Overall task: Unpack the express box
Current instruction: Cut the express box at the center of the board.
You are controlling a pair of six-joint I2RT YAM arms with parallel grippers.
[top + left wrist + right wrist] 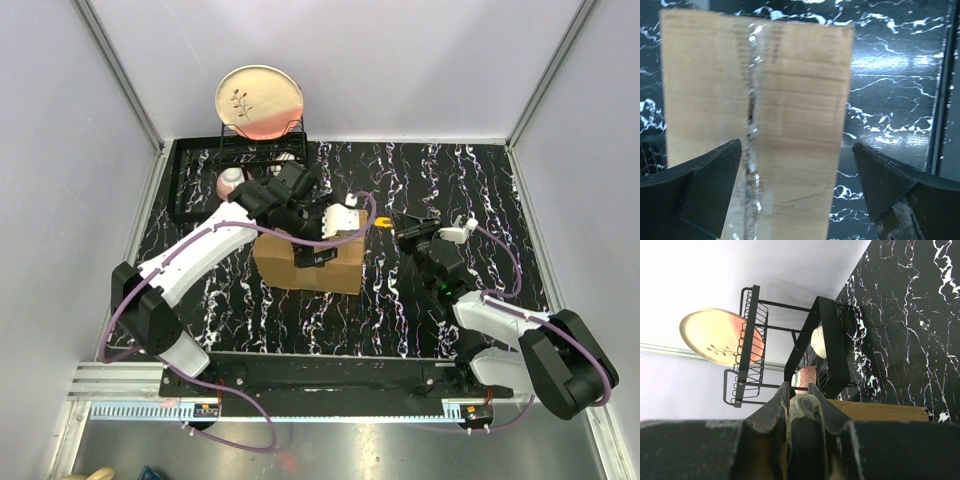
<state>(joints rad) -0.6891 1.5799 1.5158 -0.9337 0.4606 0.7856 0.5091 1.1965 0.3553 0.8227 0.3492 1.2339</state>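
The express box, plain brown cardboard, lies on the black marbled table left of centre. In the left wrist view its top fills much of the frame, with a shiny tape seam running lengthwise. My left gripper hovers right over the box; its fingers stand wide apart, and the gripper is open with nothing held. My right gripper sits to the right of the box, shut on a dark tool wrapped in clear film. Its orange tip points at the box's upper right corner. A box edge shows just beyond.
A black wire rack stands at the back left, holding an upright cream and pink plate and a pink cup. The rack and plate also show in the right wrist view. Grey walls close in three sides.
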